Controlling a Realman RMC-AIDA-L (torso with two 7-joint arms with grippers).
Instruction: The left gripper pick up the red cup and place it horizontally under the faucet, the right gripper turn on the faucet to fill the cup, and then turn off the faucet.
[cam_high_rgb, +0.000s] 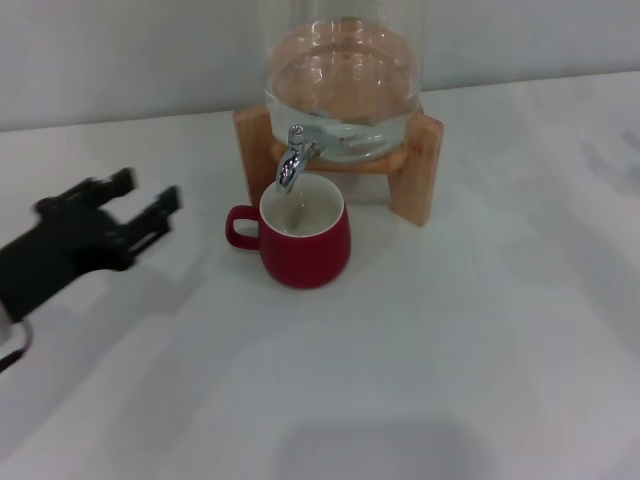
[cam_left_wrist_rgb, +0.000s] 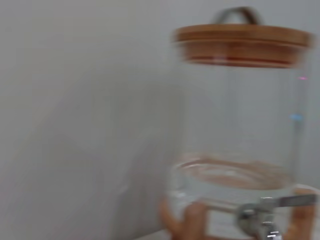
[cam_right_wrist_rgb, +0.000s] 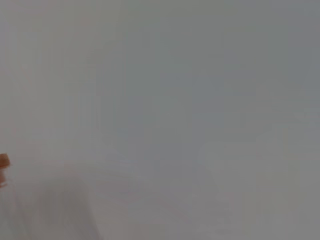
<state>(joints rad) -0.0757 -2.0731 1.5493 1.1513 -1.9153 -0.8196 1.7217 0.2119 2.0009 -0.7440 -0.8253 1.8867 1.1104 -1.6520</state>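
Observation:
The red cup (cam_high_rgb: 303, 236) stands upright on the white table, right under the chrome faucet (cam_high_rgb: 293, 158) of the glass dispenser jar (cam_high_rgb: 342, 85). Its handle points to the left. My left gripper (cam_high_rgb: 143, 198) is open and empty, left of the cup and clear of it. In the left wrist view the jar (cam_left_wrist_rgb: 235, 145) shows with its wooden lid (cam_left_wrist_rgb: 243, 45) and the faucet (cam_left_wrist_rgb: 260, 220) at the bottom edge. My right gripper is out of view.
The jar rests on a wooden stand (cam_high_rgb: 415, 165) at the back of the white table (cam_high_rgb: 450, 380). A grey wall runs behind it. The right wrist view shows only the wall and a sliver of the lid (cam_right_wrist_rgb: 3, 162).

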